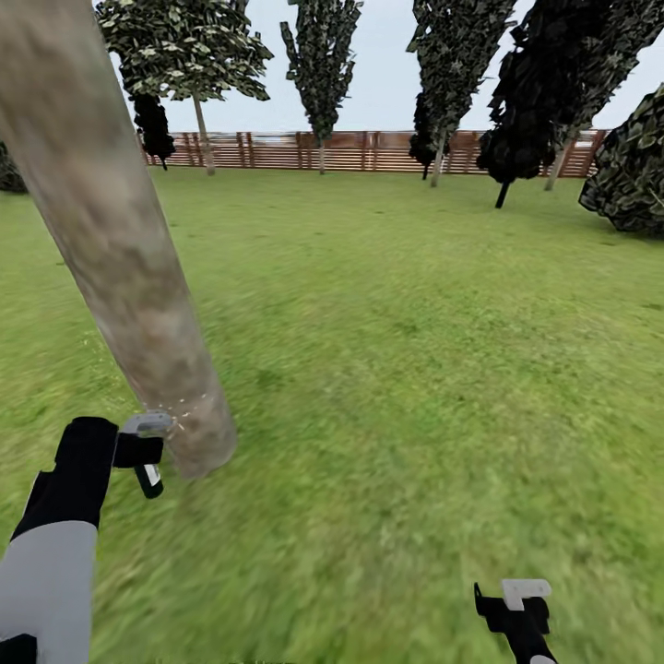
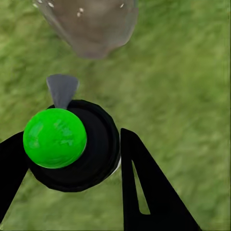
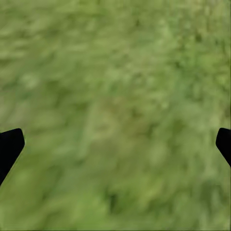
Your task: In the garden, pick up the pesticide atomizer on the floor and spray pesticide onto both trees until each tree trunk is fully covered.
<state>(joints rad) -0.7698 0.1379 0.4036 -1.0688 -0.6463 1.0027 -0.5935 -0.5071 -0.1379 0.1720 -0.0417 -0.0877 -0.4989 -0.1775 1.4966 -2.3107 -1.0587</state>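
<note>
The thick pale beige-grey mottled tree trunk [image 1: 111,249] is leaning across the head view's left side, its top running out of the picture so its crown is cut off, and in the left wrist view only its rounded base [image 2: 91,26] is showing. The left hand [image 1: 138,452] is gripping the black pesticide atomizer with a bright green round cap [image 2: 55,138]; in the head view its body is mostly hidden behind the hand, with just its black-and-white lower end sticking out below. The grey nozzle is pointing at the trunk's foot, just beside it, and fine white pesticide specks [image 1: 189,410] are dotting the bark there, small and hard to make out. The right hand [image 1: 518,613] is hanging low over the green grass floor [image 1: 415,369], its black fingertips [image 3: 9,147] sitting wide apart at the wrist view's edges, holding nothing. A brown slatted wooden fence [image 1: 369,150] is closing the lawn far behind
</note>
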